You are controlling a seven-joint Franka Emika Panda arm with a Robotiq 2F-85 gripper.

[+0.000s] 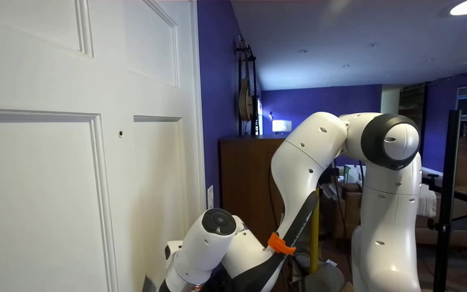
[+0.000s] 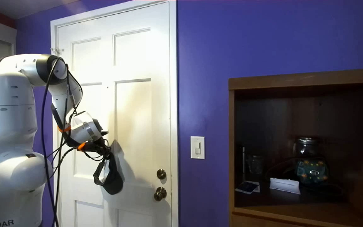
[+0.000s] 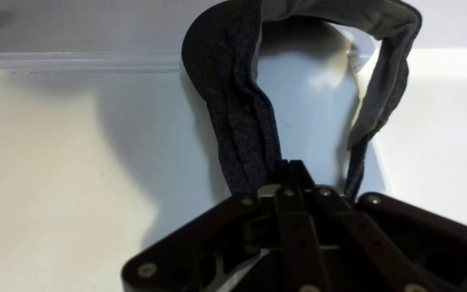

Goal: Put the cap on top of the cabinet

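Observation:
The dark grey cap (image 2: pixel 113 179) hangs below my gripper (image 2: pixel 105 150) in an exterior view, in front of the white door and well to the left of the cabinet. In the wrist view the cap (image 3: pixel 237 101) forms a loop beyond the fingertips, and its band and strap run behind the jaws. My gripper (image 3: pixel 289 164) has its fingers together; the pinch point on the cloth is hidden. The brown wooden cabinet (image 2: pixel 304 80) stands at the right, open-fronted, and its top surface is barely seen. The cabinet (image 1: pixel 243 174) also shows behind the arm, where gripper and cap are out of view.
The white panelled door (image 2: pixel 132 110) is close behind the gripper, with two knobs (image 2: pixel 160 184). A light switch (image 2: pixel 197 147) is on the purple wall between door and cabinet. A jar (image 2: pixel 306 146), a pouch and cards sit inside the cabinet. Loose black cables (image 2: pixel 46 126) hang along the arm.

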